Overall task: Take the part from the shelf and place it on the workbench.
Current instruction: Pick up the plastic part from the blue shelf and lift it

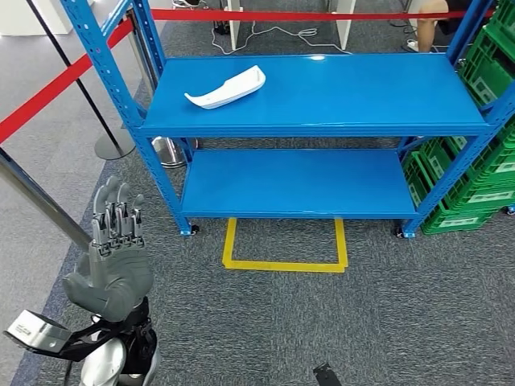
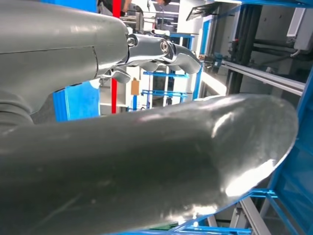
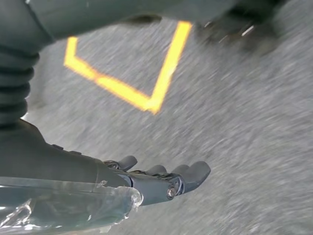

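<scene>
The part (image 1: pixel 228 87) is a long white curved plastic piece lying on the top level of the blue shelf (image 1: pixel 364 112), toward its left side. My left hand (image 1: pixel 114 257) is raised at the lower left, well short of the shelf, with its fingers pointing up and spread and nothing in it. In the left wrist view its thick grey thumb (image 2: pixel 155 166) and darker fingers (image 2: pixel 166 51) stand apart. In the right wrist view, my right hand (image 3: pixel 110 178) hangs low over the grey carpet with its fingers (image 3: pixel 184 176) stretched out and empty.
The shelf's lower level (image 1: pixel 291 185) is bare. A yellow tape outline (image 1: pixel 286 261) marks the carpet in front of the shelf. Red barrier belts on stanchions (image 1: pixel 113 145) run along the left. Green crates (image 1: pixel 479 177) are stacked at the right. A person's leg (image 1: pixel 428 20) is behind the shelf.
</scene>
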You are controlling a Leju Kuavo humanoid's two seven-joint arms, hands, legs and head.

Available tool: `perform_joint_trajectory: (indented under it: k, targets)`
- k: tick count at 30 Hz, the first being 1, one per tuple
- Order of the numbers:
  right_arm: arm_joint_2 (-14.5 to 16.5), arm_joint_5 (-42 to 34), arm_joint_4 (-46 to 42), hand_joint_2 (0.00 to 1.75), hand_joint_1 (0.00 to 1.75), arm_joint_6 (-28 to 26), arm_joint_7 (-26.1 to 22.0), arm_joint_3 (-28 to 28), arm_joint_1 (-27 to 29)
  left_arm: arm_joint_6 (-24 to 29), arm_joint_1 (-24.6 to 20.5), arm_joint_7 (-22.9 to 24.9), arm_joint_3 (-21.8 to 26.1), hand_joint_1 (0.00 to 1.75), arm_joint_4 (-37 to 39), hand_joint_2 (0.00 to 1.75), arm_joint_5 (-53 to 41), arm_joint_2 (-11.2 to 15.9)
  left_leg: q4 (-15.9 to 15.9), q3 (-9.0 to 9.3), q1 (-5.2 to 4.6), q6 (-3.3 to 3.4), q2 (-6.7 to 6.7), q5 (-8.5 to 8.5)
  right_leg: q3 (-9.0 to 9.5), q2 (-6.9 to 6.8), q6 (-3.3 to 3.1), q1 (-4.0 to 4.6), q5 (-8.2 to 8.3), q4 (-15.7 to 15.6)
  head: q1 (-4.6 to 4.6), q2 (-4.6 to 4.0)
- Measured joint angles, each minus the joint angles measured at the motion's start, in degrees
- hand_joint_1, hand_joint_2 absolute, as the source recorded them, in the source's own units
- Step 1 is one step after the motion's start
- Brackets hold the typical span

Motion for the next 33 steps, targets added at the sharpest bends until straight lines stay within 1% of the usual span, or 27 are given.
perform_joint_trajectory:
  k: [1, 2, 3, 4, 5, 6, 7, 8, 9, 12, 13, 14, 16, 17, 18, 19, 20, 21, 22, 23, 24, 27, 28, 29, 30, 32, 33]
  targets:
    - [-0.02, 0.92, 0.0, 0.0, 0.0, -0.92, 2.35, 0.54, 0.08, -0.02, -0.01, 0.0, -0.01, 0.0, 0.01, 0.0, 0.08, -0.02, 4.25, -2.14, 0.04, -0.16, 0.02, -1.84, -0.01, -0.12, -0.14, 0.0, -0.04, 0.0, -0.07, 0.0]
    - [-0.05, 1.52, 0.0, 0.0, 0.0, -1.44, 4.13, 0.96, 0.17, -0.04, 0.01, 0.0, -0.01, 0.0, 0.03, 0.0, 0.14, -0.02, 7.59, -3.9, 0.07, -0.24, 0.03, -2.91, -0.01, -0.22, -0.19, 0.0, -0.07, 0.0, -0.07, 0.0]
    - [-0.08, 1.93, 0.0, 0.0, 0.0, -1.74, 5.54, 1.31, 0.25, -0.07, 0.01, 0.0, -0.01, 0.0, 0.06, 0.0, 0.19, -0.02, 9.44, -4.97, 0.12, -0.27, 0.04, -2.98, 0.01, -0.28, -0.2, -0.02, -0.1, 0.01, -0.08, 0.0]
    - [-0.11, 2.15, 0.0, 0.0, 0.0, -1.8, 6.43, 1.6, 0.29, -0.09, 0.01, 0.0, -0.01, 0.0, 0.08, 0.0, 0.26, -0.03, 8.88, -4.85, 0.19, -0.25, 0.06, -1.84, 0.08, -0.29, -0.17, -0.05, -0.14, 0.01, -0.08, 0.0]
    - [-0.13, 2.27, 0.0, 0.0, 0.0, -1.8, 7.07, 1.87, 0.29, -0.11, 0.0, 0.0, -0.02, 0.0, 0.1, 0.0, 0.34, -0.06, 6.23, -3.66, 0.27, -0.22, 0.12, 0.14, 0.19, -0.26, -0.07, -0.12, -0.2, 0.02, -0.08, 0.0]
    - [-0.13, 2.32, 0.0, 0.0, 0.0, -1.8, 7.43, 2.12, 0.29, -0.13, -0.01, 0.0, -0.02, 0.0, 0.1, 0.0, 0.4, -0.1, 2.36, -1.78, 0.38, -0.23, 0.3, 2.34, 0.31, -0.2, 0.14, -0.16, -0.28, 0.02, -0.09, 0.0]
    - [-0.14, 2.37, 0.0, 0.0, 0.0, -1.8, 7.63, 2.36, 0.28, -0.14, -0.06, 0.0, -0.04, 0.0, 0.11, 0.0, 0.46, -0.16, -1.54, 0.12, 0.43, -0.22, 0.43, 3.83, 0.34, -0.13, 0.46, -0.07, -0.42, 0.15, -0.23, 0.0]
    - [-0.15, 2.4, 0.0, 0.0, 0.0, -1.8, 7.73, 2.54, 0.27, -0.15, -0.11, 0.01, -0.07, 0.0, 0.13, 0.0, 0.49, -0.26, -4.32, 1.43, 0.47, -0.04, 0.54, 4.62, 0.31, -0.07, 0.84, 0.04, -0.5, 0.19, -0.3, 0.0]
    - [-0.17, 2.42, 0.0, 0.0, 0.0, -1.8, 7.79, 2.67, 0.27, -0.16, -0.16, 0.01, -0.09, 0.0, 0.14, 0.0, 0.5, -0.34, -5.87, 2.08, 0.46, 0.22, 0.58, 4.78, 0.26, -0.06, 1.22, 0.19, -0.51, 0.16, -0.34, 0.0]
    - [-0.19, 2.52, 0.0, 0.0, 0.0, -1.8, 8.06, 2.88, 0.36, -0.28, -0.18, 0.02, -0.1, 0.0, 0.19, 0.0, 0.55, -0.51, -6.31, 2.0, 0.37, 1.52, 0.38, 4.59, 0.24, -0.21, 2.14, 0.11, -0.62, -0.05, -0.2, 0.0]
    - [-0.19, 2.79, 0.0, 0.0, 0.0, -1.78, 8.45, 2.99, 0.37, -0.53, -0.19, 0.03, -0.14, 0.0, 0.19, 0.0, 0.66, -0.55, -6.37, 2.06, 0.38, 1.93, 0.37, 4.61, -0.2, -0.24, 2.34, 0.07, -1.34, 0.92, -0.1, 0.0]
    - [-0.19, 3.17, 0.0, 0.0, 0.0, -1.73, 9.03, 3.19, 0.36, -0.89, -0.22, 0.03, -0.21, 0.0, 0.19, 0.0, 0.84, -0.59, -6.43, 2.13, 0.38, 2.28, 0.38, 4.62, -1.24, -0.23, 2.46, 0.08, -2.66, 3.14, 0.02, 0.0]
    - [-0.2, 4.02, 0.0, 0.0, 0.0, -1.59, 10.26, 3.73, 0.43, -1.62, -0.26, 0.04, -0.4, 0.0, 0.23, 0.0, 1.23, -0.62, -6.43, 2.18, 0.17, 2.78, 0.39, 4.53, -4.9, -0.22, 2.45, 0.23, -6.28, 10.82, 0.27, 0.0]
    - [-0.2, 4.25, 0.0, 0.0, 0.0, -1.54, 10.62, 3.95, 0.51, -1.84, -0.26, 0.05, -0.45, 0.0, 0.27, 0.0, 1.4, -0.62, -6.43, 2.22, 0.01, 2.94, 0.38, 4.49, -6.73, -0.21, 2.37, 0.31, -7.55, 14.47, 0.3, 0.0]
    - [-0.21, 4.37, 0.0, 0.0, 0.0, -1.52, 10.82, 4.09, 0.62, -1.93, -0.25, 0.06, -0.48, 0.0, 0.32, 0.0, 1.49, -0.61, -6.42, 2.29, -0.14, 3.06, 0.33, 4.43, -7.85, -0.2, 2.24, 0.4, -7.83, 16.52, 0.3, 0.0]
    - [-0.23, 4.43, 0.0, 0.0, 0.0, -1.51, 10.93, 4.17, 0.7, -1.98, -0.25, 0.07, -0.49, 0.0, 0.36, 0.0, 1.57, -0.61, -6.42, 2.42, -0.26, 3.12, 0.24, 4.37, -7.88, -0.2, 2.04, 0.52, -6.97, 16.31, 0.29, 0.0]
    - [-0.25, 4.47, 0.0, 0.0, 0.0, -1.51, 11.0, 4.23, 0.75, -2.02, -0.25, 0.08, -0.5, 0.0, 0.39, 0.0, 1.62, -0.61, -6.41, 2.6, -0.32, 3.13, 0.14, 4.3, -6.78, -0.19, 1.77, 0.65, -5.12, 13.79, 0.3, 0.0]
    - [-0.27, 4.5, 0.0, 0.0, 0.0, -1.51, 11.03, 4.28, 0.77, -2.05, -0.26, 0.09, -0.55, 0.0, 0.4, 0.0, 1.62, -0.61, -6.41, 2.79, -0.36, 3.07, 0.05, 4.2, -4.86, -0.14, 1.48, 0.77, -2.87, 9.73, 0.31, 0.0]
    - [-0.28, 4.51, 0.0, 0.0, 0.0, -1.51, 11.04, 4.32, 0.74, -2.08, -0.27, 0.08, -0.62, 0.0, 0.41, 0.0, 1.62, -0.61, -6.37, 2.91, -0.47, 2.93, -0.01, 4.09, -2.89, -0.05, 1.23, 0.89, -1.31, 5.72, 0.3, 0.0]
    - [-0.29, 4.52, 0.0, 0.0, 0.0, -1.51, 11.04, 4.38, 0.69, -2.11, -0.29, 0.08, -0.72, 0.0, 0.41, 0.0, 1.62, -0.61, -6.3, 2.92, -0.57, 2.72, -0.06, 4.02, -1.39, 0.04, 1.02, 0.98, -0.3, 2.66, 0.29, 0.0]
    - [-0.31, 4.52, 0.0, 0.0, 0.0, -1.51, 11.05, 4.48, 0.66, -2.12, -0.31, 0.08, -0.82, 0.0, 0.41, 0.0, 1.63, -0.61, -6.25, 2.84, -0.65, 2.48, -0.09, 4.02, -0.61, 0.13, 0.87, 1.06, 0.01, 0.99, 0.27, 0.0]
    - [-0.36, 5.57, 0.0, 0.0, 0.0, -1.5, 11.66, 5.15, 0.85, -2.27, -0.36, 0.09, -1.11, 0.0, 0.43, 0.0, 1.66, -0.62, -6.3, 2.68, -0.55, 1.59, -0.1, 4.05, -0.53, 0.23, 0.2, 1.13, 0.06, 0.38, 0.23, 0.0]
    - [-0.37, 6.29, 0.0, 0.0, 0.0, -1.47, 12.01, 5.5, 0.92, -2.33, -0.4, 0.09, -1.16, 0.0, 0.45, 0.0, 1.67, -0.63, -5.84, 2.5, -0.51, 1.21, -0.06, 3.6, -0.49, 0.22, -0.07, 1.03, 0.16, 0.25, 0.17, 0.0]
    - [-0.37, 7.09, 0.0, 0.0, 0.0, -1.41, 12.32, 5.97, 0.94, -2.35, -0.47, 0.09, -1.18, 0.0, 0.48, 0.0, 1.71, -0.65, -4.47, 1.91, -0.48, 0.83, 0.0, 2.62, -0.43, 0.18, -0.32, 0.87, 0.28, 0.1, 0.05, 0.0]
    - [-0.37, 7.69, 0.0, 0.0, 0.0, -1.29, 12.48, 6.43, 0.93, -2.3, -0.53, 0.09, -1.17, 0.0, 0.54, 0.0, 1.74, -0.68, -1.9, 0.73, -0.41, 0.5, 0.05, 1.12, -0.41, 0.13, -0.47, 0.78, 0.33, 0.04, -0.07, 0.0]
    - [-0.37, 8.3, 0.0, 0.0, 0.0, -1.0, 12.58, 7.06, 0.94, -1.98, -0.6, 0.09, -1.11, 0.0, 0.85, 0.0, 1.79, -0.77, 5.21, -2.74, -0.26, 0.09, 0.1, -2.07, -0.43, 0.0, -0.6, 0.73, 0.33, 0.05, -0.25, 0.0]
    - [-0.37, 8.38, 0.0, 0.0, 0.0, -0.9, 12.59, 7.22, 0.98, -1.58, -0.59, 0.09, -1.05, 0.0, 1.12, 0.0, 1.79, -0.8, 7.79, -4.1, -0.18, -0.01, 0.11, -2.73, -0.44, -0.06, -0.6, 0.71, 0.32, 0.05, -0.25, 0.0]
